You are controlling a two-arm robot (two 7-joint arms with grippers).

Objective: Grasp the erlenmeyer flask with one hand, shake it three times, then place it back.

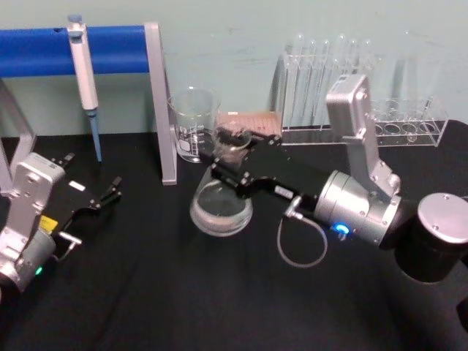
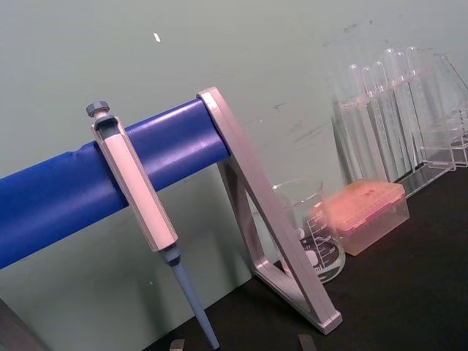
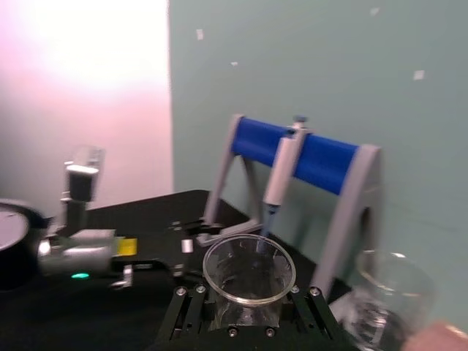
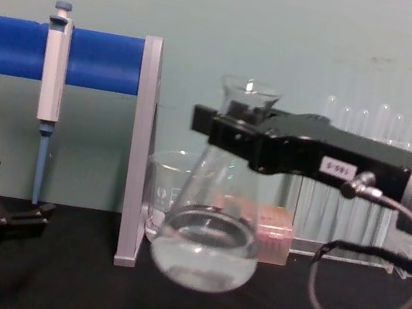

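erlenmeyer flask (image 4: pixel 206 241), clear glass, tilted in right claw (image 4: pixel 227 130).

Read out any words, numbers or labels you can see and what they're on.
White label on the black right gripper holding the clear conical erlenmeyer flask: dark characters, too blurred to read.
White marks on the clear cylindrical glass beaker: too small.
Yellow sticker on the left arm: unreadable.

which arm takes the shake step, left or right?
Right. The right claw is shut on the neck of the flask, which hangs tilted in its grip. The left claw sits open far off to the left, holding nothing.
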